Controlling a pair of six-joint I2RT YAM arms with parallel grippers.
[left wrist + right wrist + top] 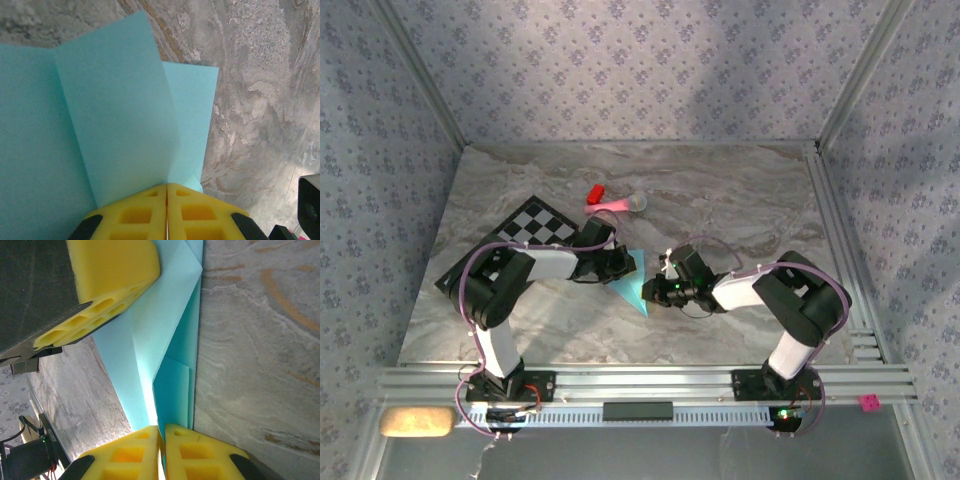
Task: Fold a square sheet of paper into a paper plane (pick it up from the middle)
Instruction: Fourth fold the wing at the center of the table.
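"Beside the checkered mat (533, 226), what lay on the table (740, 200)?"

"Just off the mat's right corner, toward the arm bases, lay the paper plane (634, 283). It was thin light-blue paper, only part-folded, a long triangle with flaps standing up. The left gripper (625, 263) reached it from the mat's side. The right gripper (655, 291) reached it from the side away from the mat."

"What were the grippers doing?"

"The left had its yellow fingers (135, 216) pressed together on the paper; the right had its fingers still slightly open around it. The left wrist view showed the left gripper pinching the foot of an upright flap. The right wrist view showed the right gripper around a folded edge low against the table."

"How would the paper handle?"

"As I judged it, it would be very light and limp, slick on the marble-patterned top, and quick to dent or tear. The safest hold looked to be along the middle crease, where doubled layers would give some stiffness. A loose corner would probably just bend away."

"How many of each thing?"

"One piece of paper, two grippers and one mat. Past the mat's right corner, on its far side, were one pink stick toy (610, 206) and one red block (593, 191)."
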